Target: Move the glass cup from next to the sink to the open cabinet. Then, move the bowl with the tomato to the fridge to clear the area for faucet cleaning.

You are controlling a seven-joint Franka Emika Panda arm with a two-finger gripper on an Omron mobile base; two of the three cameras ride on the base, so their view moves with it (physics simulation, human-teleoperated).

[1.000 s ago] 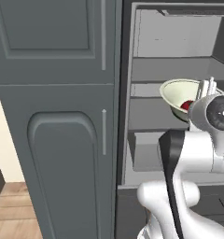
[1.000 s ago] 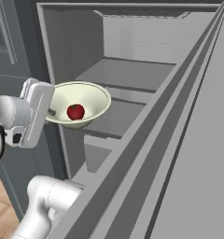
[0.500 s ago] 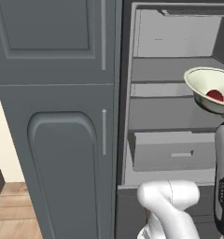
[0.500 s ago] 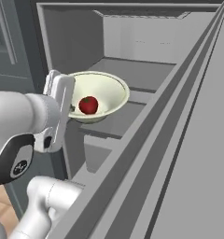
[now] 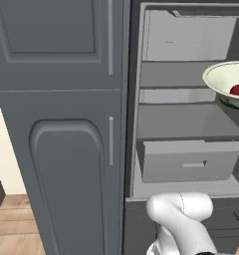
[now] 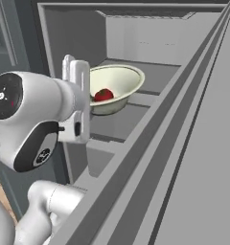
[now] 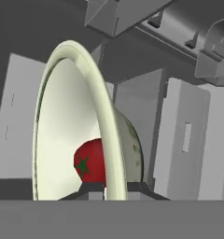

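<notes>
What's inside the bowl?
A red tomato sits inside the bowl. The bowl's rim hides part of the tomato, so whatever lies under it can't be seen.

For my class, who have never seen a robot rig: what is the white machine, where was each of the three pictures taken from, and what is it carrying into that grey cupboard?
The white machine is a robot arm on a base that can drive, in a simulated kitchen. Two pictures come from cameras on the base, behind the arm to its left and right. The third comes from a camera on the hand, looking along its jaws. The grey cupboard is an open fridge with shelves and a drawer. The gripper is shut on the rim of a cream bowl, one finger inside and one outside. A small red tomato lies in the bowl, which is held in front of the open fridge.
</notes>
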